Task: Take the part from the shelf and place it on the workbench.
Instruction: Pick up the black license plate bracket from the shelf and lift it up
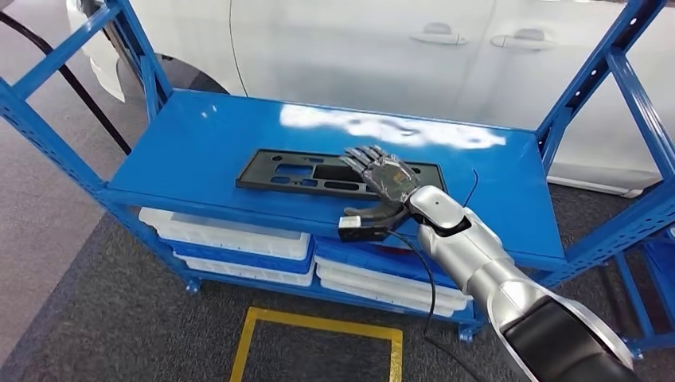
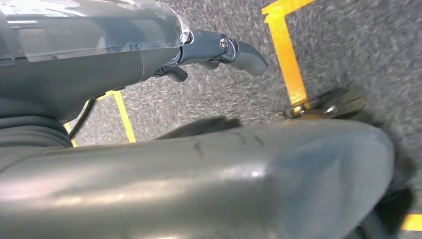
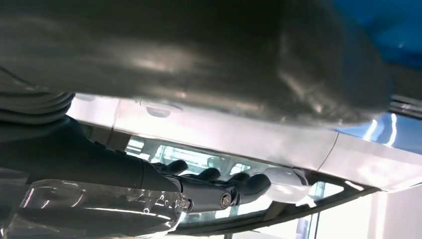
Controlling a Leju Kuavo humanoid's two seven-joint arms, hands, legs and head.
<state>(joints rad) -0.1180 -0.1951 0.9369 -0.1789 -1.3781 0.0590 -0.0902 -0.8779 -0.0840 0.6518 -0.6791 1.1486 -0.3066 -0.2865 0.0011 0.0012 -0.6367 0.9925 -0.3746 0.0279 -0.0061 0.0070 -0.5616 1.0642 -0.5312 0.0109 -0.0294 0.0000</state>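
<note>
The part (image 1: 301,171) is a flat black plastic panel with cut-outs, lying on the top board of the blue shelf (image 1: 199,135), near its front edge. My right hand (image 1: 384,181) is over the part's right end with its fingers stretched out across it and the thumb down by the shelf's front edge; it holds nothing. The right wrist view shows the same fingers (image 3: 219,188) extended and apart, with nothing between them. My left hand (image 2: 219,52) hangs beside my body above the floor, fingers loosely out and holding nothing.
White and blue bins (image 1: 231,235) are stacked on the lower shelf level. A white car (image 1: 358,48) stands just behind the shelf. Blue uprights (image 1: 629,87) frame both ends. Yellow tape (image 1: 318,322) marks a square on the dark carpet in front.
</note>
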